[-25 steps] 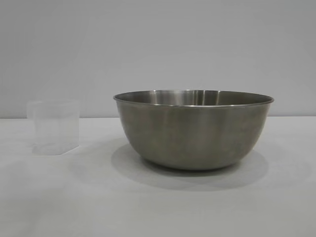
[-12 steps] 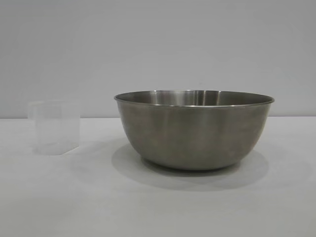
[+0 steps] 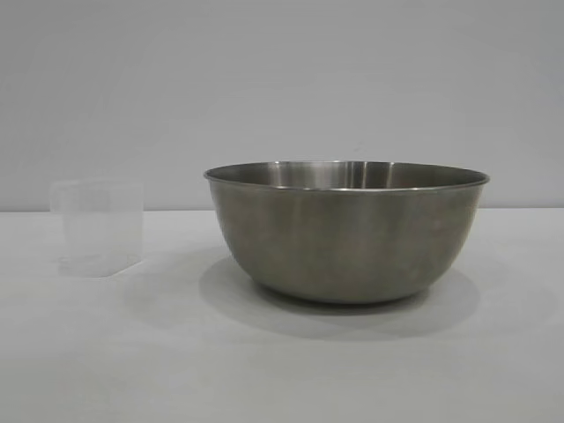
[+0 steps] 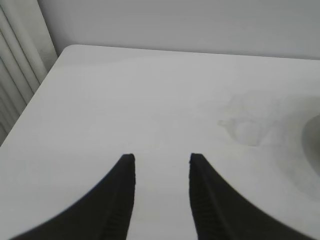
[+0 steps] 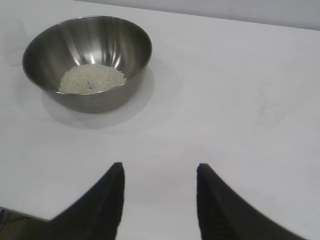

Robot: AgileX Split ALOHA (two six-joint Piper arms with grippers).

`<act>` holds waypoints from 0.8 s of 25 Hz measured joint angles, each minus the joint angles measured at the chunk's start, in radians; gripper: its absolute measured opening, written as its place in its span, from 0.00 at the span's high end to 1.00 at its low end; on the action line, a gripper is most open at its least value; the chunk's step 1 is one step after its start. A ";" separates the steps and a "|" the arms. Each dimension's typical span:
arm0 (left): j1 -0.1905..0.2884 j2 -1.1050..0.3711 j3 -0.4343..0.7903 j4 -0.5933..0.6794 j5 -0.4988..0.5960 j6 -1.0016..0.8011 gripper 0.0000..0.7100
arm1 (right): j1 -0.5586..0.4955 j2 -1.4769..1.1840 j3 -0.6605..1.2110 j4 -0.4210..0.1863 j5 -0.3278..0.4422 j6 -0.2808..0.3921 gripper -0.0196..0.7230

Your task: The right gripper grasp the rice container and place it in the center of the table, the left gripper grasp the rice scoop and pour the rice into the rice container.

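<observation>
Both grippers sit part-open and empty: the left gripper (image 4: 161, 159) has the rice scoop (image 3: 97, 229) well ahead, upright on the surface (image 3: 132, 370); right gripper (image 5: 159, 171) faces the rice container (image 5: 87, 60), rice (image 5: 91, 78) inside.

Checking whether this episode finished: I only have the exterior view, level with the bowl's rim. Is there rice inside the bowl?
Observer: Yes. The right wrist view shows a mound of rice on the bottom of the rice container.
Operator: I see neither gripper. Where are they?
Observer: The right gripper hangs over the table, apart from the rice container, fingers open and empty.
Operator: And the left?
Observer: The left gripper is open and empty too; the rice scoop stands on the table beyond it, untouched.
</observation>
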 joint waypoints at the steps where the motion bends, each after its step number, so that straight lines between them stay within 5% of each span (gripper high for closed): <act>1: 0.000 -0.004 0.000 0.011 0.026 -0.004 0.63 | 0.000 0.000 0.000 0.000 0.000 0.000 0.54; 20: 0.000 -0.019 0.015 0.094 0.053 -0.023 0.63 | 0.000 0.000 0.000 0.000 0.001 0.000 0.54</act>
